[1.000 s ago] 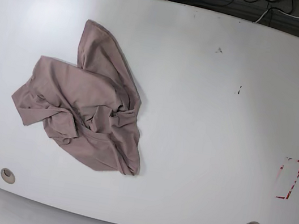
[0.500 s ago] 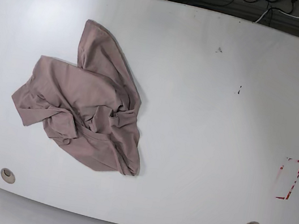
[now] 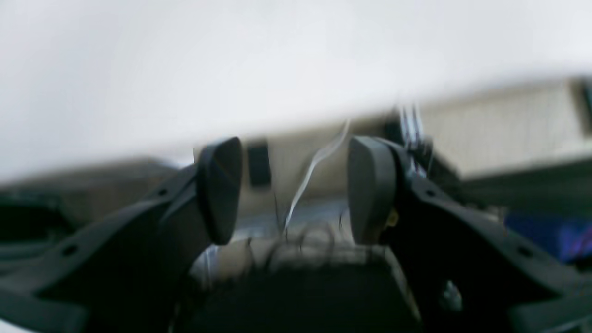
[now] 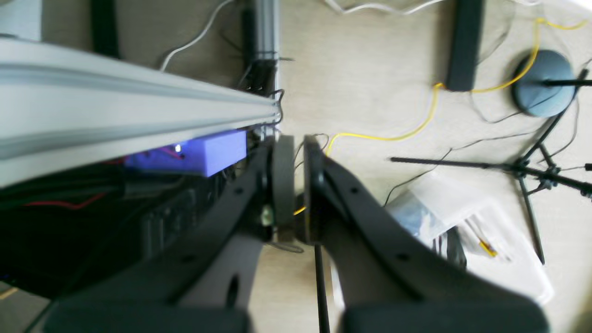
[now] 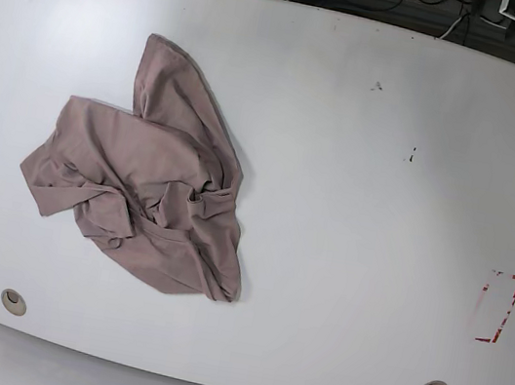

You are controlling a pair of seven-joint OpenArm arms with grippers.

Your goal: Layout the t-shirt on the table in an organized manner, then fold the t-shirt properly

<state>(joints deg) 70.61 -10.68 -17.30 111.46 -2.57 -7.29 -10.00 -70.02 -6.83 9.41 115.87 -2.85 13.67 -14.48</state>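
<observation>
**T-shirt crumpled on the table, both grippers clear of it**

You have the t-shirt (image 5: 145,184) lying in a wrinkled heap on the table (image 5: 350,228), in the half of the base view where your right arm works. One part of the cloth runs up toward the far edge; the rest is bunched and folded over itself. It is not laid flat, and no fold is made.

Your left gripper (image 3: 296,189) shows in its wrist view with the jaws standing well apart and nothing between them. Past the fingertips (image 3: 222,189) you see a blurred white surface above, and cables (image 3: 314,166) and floor between the fingers. The t-shirt is not in that view, so you cannot place it relative to this gripper.

Your right gripper (image 4: 298,185) has its pads nearly together, only a thin gap showing, with no cloth between them. Ahead of it lies the floor with a yellow cable (image 4: 430,111), a tripod (image 4: 532,171) and a clear plastic bag (image 4: 444,203); to its left runs a pale aluminium rail (image 4: 115,106) with a violet box (image 4: 199,152) beneath. The t-shirt does not appear there either.

Part of your left arm shows at the top edge of the base view. On the table, well apart from the shirt, sits a red-white tape rectangle (image 5: 498,308), and a grommet hole (image 5: 13,301) lies near the shirt's near edge.
</observation>
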